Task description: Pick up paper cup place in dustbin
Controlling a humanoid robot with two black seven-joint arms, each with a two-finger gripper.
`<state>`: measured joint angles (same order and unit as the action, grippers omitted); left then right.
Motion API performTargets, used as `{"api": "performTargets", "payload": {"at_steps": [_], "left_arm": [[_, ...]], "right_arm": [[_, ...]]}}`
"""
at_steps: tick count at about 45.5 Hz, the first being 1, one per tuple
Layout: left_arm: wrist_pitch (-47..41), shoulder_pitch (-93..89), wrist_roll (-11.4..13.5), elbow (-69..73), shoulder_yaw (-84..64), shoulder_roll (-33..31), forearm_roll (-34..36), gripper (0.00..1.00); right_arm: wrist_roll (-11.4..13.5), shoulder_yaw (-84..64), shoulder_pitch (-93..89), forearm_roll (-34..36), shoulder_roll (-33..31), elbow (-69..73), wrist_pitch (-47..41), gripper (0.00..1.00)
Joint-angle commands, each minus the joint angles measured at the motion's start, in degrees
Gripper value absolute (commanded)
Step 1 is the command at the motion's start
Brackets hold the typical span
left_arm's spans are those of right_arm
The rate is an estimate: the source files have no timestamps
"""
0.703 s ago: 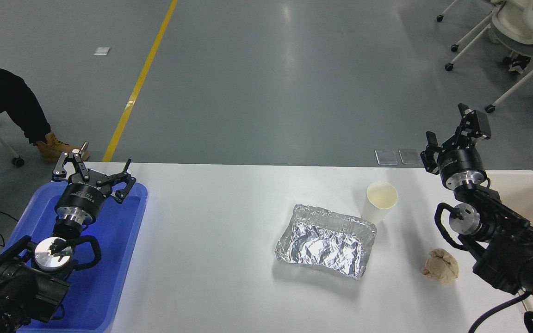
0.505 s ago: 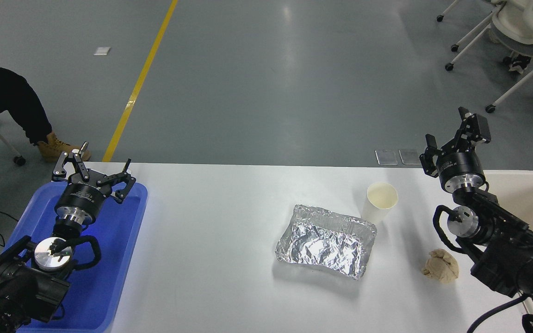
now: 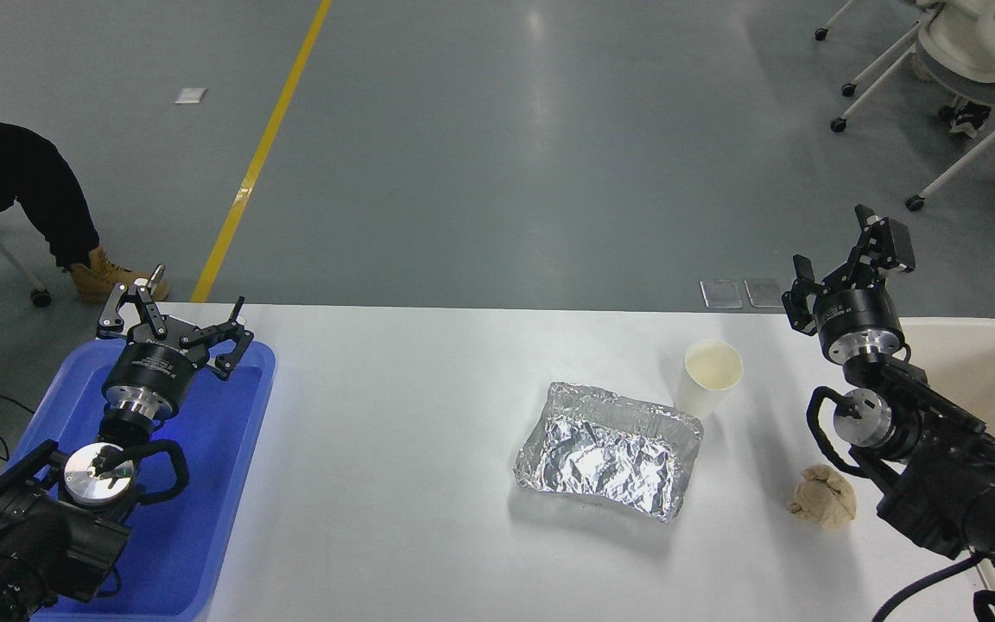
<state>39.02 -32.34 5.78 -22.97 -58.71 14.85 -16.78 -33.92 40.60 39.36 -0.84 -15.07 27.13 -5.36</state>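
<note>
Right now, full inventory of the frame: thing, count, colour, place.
paper cup: 1, white with cream inside, upright just behind the foil tray's far right corner
foil tray: 1, crinkled silver, table centre-right
paper wad: 1, tan, near right of table
dustbin: 1, cream-beige, table's right end, partly behind the right arm
blue tray: 1, table's left end
table: 1, white
office chairs: white, top right, count unclear
person: 1, dark clothes, tan boots, far left
left gripper: black, fingers open, above the blue tray
right gripper: black, fingers open, right of the cup
</note>
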Motion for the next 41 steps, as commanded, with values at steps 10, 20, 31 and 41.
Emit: {"api": "performTargets", "payload": {"at_steps": [10, 20, 31, 41], "left_arm": [[0.00, 0.00, 0.02, 0.03, 0.00, 0.00, -0.01, 1.00], [0.00, 0.00, -0.07, -0.06, 0.00, 0.00, -0.01, 1.00], [0.00, 0.00, -0.07, 0.03, 0.00, 0.00, -0.01, 1.00], [0.00, 0.00, 0.02, 0.03, 0.00, 0.00, -0.01, 1.00]], "right_arm": [[0.08, -0.08, 0.55, -0.74, -0.75, -0.24, 0.17, 1.00], [0.43, -0.26, 1.07, -0.92, -3.29, 0.29, 0.17, 1.00], [0.79, -15.09, 5.55, -0.74, -8.56, 0.38, 0.79, 1.00], [4.56, -36.36, 14.60, 0.31, -14.19, 0.47, 0.96, 1.00]]}}
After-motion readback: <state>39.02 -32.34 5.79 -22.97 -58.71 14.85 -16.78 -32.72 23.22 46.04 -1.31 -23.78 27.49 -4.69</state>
